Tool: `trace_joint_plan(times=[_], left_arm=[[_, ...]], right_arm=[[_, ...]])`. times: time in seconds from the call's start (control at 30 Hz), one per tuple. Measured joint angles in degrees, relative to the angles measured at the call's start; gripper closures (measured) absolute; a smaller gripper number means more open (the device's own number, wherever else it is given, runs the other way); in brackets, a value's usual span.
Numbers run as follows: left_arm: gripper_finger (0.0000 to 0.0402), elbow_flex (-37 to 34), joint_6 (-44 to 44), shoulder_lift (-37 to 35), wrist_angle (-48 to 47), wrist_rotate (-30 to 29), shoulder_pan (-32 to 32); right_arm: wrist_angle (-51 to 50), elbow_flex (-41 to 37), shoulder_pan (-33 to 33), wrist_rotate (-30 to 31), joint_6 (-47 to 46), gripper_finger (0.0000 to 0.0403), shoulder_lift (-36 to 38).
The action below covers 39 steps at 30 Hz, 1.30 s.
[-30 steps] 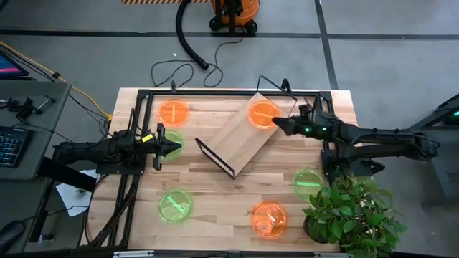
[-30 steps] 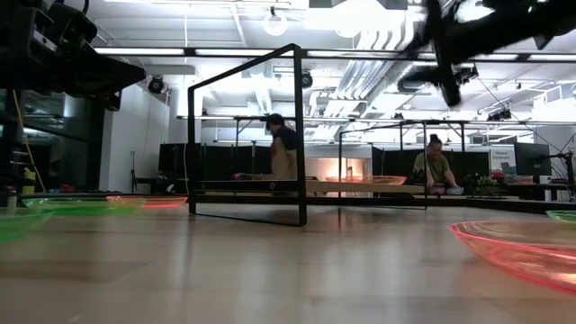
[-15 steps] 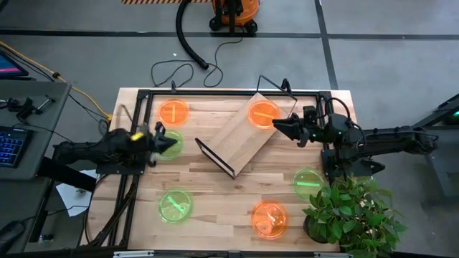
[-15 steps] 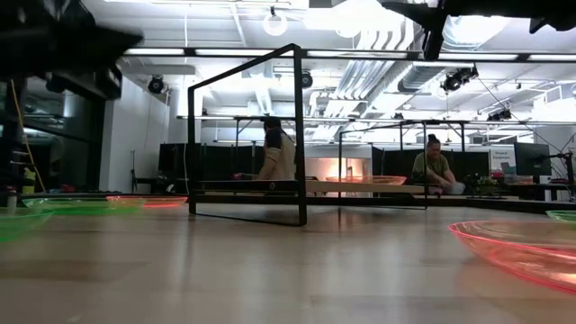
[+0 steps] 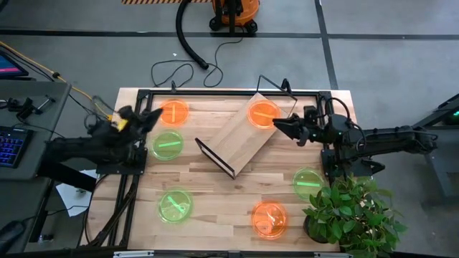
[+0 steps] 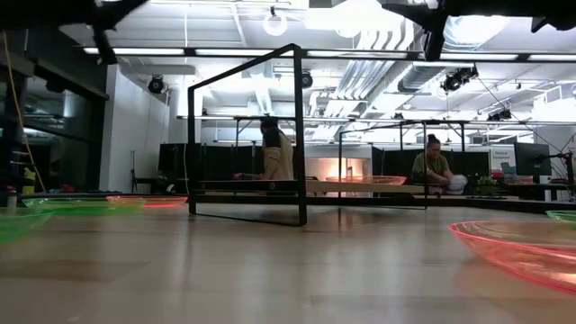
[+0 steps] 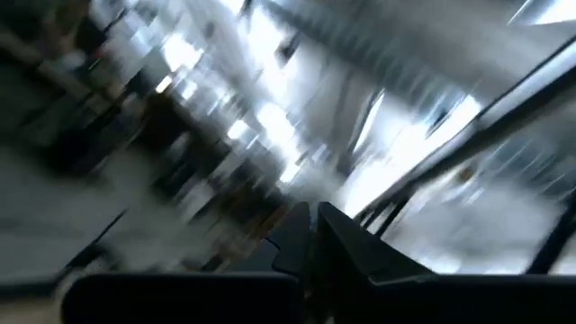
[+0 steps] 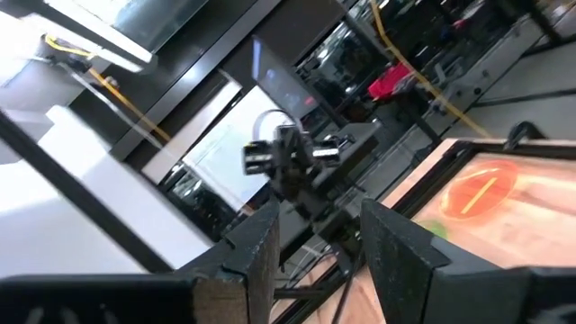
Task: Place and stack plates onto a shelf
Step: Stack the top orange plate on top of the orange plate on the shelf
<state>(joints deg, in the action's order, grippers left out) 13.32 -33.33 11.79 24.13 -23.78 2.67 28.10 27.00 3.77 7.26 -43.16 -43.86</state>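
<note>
A rectangular light-wood shelf [image 5: 244, 133] on a black wire frame lies angled at the table's centre, one translucent neon orange plate [image 5: 263, 114] on its upper-right end. The right gripper [image 5: 276, 126] hovers just beside it, fingers narrowly parted, empty. The left gripper [image 5: 152, 116], apparently pressed together, sits upper left by the left edge of an orange plate [image 5: 173, 112].

The left wrist view is smeared by blur, so the left claw [image 7: 315, 236] cannot be read; the low view's edge crops an orange plate [image 6: 526, 249].
</note>
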Motion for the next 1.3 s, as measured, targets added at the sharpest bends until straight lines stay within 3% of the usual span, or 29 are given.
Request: trace_joint_plan(times=[0.13,0.23,0.3,0.37,0.47,0.57,0.7,0.93,1.3], left_arm=[[0.0331,15.27,0.90,12.78,-24.83,-3.24,2.77],[0.0295,25.38,0.41,22.55,-46.60,-3.68,9.12],[0.0277,29.60,0.45,29.06,-55.81,-0.21,15.22],[0.0263,31.18,1.72,34.94,-59.78,6.83,21.78],[0.0251,31.41,6.08,43.35,-60.25,20.12,30.85],[0.0246,31.39,9.12,52.24,-60.40,26.06,36.93],[0.0245,31.39,8.87,61.95,-60.35,27.03,41.05],[0.0245,31.39,10.96,73.52,-59.35,24.61,40.57],[0.0245,31.39,11.06,78.31,-53.45,15.55,38.91]], right_arm=[[-0.04,0.00,1.13,0.92,0.14,0.0263,0.00],[-0.24,0.00,1.86,0.92,0.14,0.0263,0.00],[-0.70,0.00,2.17,0.92,0.14,0.0263,0.00],[-1.60,0.00,2.25,0.92,0.14,0.0263,0.00],[-2.86,0.00,2.25,0.92,0.04,0.0263,0.00],[-3.77,0.00,2.23,0.90,-0.33,0.0263,-0.02],[-4.04,0.00,2.21,0.90,-0.34,0.0263,-0.02],[-5.20,0.00,2.21,0.90,-0.48,0.0263,-0.02],[-5.70,0.00,2.21,0.90,-0.50,0.0263,-0.02]])
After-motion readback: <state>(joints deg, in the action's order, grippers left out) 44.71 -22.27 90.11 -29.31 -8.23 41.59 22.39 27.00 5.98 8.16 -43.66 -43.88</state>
